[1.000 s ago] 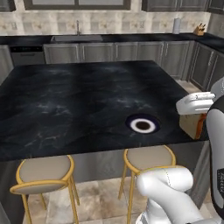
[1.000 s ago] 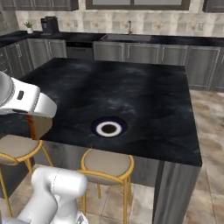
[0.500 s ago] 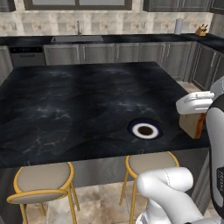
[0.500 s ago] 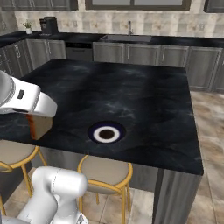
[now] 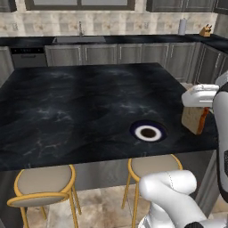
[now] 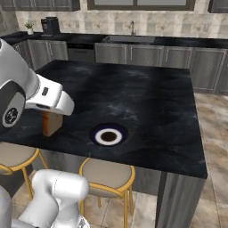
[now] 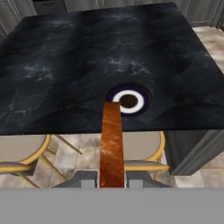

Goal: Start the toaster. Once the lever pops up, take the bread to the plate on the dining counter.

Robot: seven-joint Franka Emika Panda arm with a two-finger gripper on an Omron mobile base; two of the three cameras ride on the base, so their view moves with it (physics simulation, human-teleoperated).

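Black marble dining counter (image 5: 67,116) with faint white veins spreads wide, and on it, near its front edge above the yellow-framed round stools (image 5: 42,187), sits the small round plate (image 5: 148,132) with its dark brown centre, white ring and dark blue rim. Beside the plate and apart from it, the white arm's two-finger gripper (image 7: 112,178) is clamped on the tan-brown square bread slice (image 5: 195,119), held edge-up at the counter's front side.
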